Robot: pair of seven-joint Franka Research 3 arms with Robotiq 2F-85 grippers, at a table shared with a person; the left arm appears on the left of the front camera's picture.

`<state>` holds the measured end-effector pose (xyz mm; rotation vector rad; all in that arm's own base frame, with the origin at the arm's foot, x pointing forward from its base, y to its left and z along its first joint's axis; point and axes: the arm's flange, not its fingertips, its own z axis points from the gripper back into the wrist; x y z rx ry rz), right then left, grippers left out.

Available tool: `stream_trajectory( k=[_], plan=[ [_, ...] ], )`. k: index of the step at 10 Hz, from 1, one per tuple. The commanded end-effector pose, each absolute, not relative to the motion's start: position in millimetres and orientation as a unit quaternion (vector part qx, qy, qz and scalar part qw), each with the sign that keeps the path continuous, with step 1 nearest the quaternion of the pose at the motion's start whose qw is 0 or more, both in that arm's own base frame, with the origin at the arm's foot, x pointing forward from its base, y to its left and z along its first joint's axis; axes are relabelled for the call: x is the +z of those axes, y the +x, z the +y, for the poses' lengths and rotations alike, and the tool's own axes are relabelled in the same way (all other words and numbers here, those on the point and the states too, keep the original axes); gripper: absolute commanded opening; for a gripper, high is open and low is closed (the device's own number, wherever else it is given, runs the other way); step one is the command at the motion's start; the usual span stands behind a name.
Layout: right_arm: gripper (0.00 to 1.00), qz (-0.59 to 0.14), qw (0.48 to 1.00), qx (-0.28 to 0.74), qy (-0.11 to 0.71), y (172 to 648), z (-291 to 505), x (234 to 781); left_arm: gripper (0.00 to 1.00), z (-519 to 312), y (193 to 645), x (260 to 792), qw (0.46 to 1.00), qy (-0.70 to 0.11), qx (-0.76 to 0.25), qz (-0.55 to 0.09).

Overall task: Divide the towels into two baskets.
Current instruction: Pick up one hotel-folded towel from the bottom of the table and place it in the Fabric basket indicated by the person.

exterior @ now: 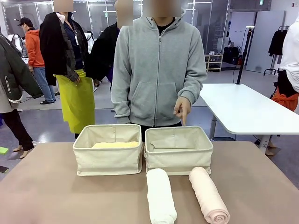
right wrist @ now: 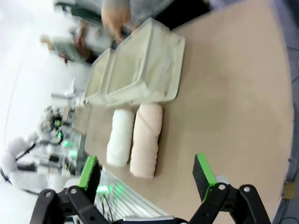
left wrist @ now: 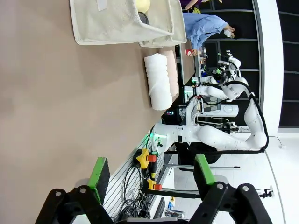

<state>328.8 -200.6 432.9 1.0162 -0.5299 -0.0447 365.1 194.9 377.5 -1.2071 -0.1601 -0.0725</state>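
Two rectangular cream canvas baskets sit just beside each other mid-table, twd the far edge of the table [exterior: 42, 186]. The left basket [exterior: 107, 158] holds a pale yellow terry towel roll [exterior: 115, 145]; the right basket [exterior: 178, 158] contents can't be told. A white terry towel roll [exterior: 161, 196] & a pale pink terry towel roll [exterior: 209, 195] lie in front of the right basket, by the near edge, slightly apart. A person's hand [exterior: 182, 109] points down over the right basket's far rim. The left gripper [left wrist: 151, 161] has jaws apart, nothing btwn; the right gripper [right wrist: 145, 161] is also spread wide, empty.
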Motion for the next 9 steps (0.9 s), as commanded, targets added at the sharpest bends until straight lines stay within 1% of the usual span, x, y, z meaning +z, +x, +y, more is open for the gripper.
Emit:
stream_trajectory(
  k=[1, 3, 4, 6, 8, 9],
  plan=[
    [1.00, -0.170, 0.872, 0.046, 0.457, 352.4, -158.6, 440.2, 0.92, 193.3, 362.4, 379.9, 0.815, -0.573, -0.033, -0.084],
    [1.00, -0.108, 0.889, 0.096, 0.434, 377.8, -101.9, 431.3, 0.92, 193.3, 362.4, 379.9, 0.815, -0.573, -0.033, -0.084],
    [1.00, -0.087, 0.896, 0.121, 0.417, 385.5, -71.7, 427.9, 0.92, 193.3, 362.4, 379.9, 0.815, -0.573, -0.033, -0.084],
    [1.00, -0.069, 0.907, 0.141, 0.391, 389.3, -32.2, 424.5, 0.92, 193.3, 362.4, 379.9, 0.815, -0.573, -0.033, -0.084],
    [1.00, -0.061, 0.937, 0.130, 0.317, 387.3, 12.9, 411.3, 0.92, 193.3, 362.4, 379.9, 0.815, -0.573, -0.033, -0.084],
    [1.00, -0.051, 0.946, 0.123, 0.294, 386.5, 35.1, 403.9, 0.92, 193.3, 362.4, 379.9, 0.815, -0.573, -0.033, -0.084]
  ],
)
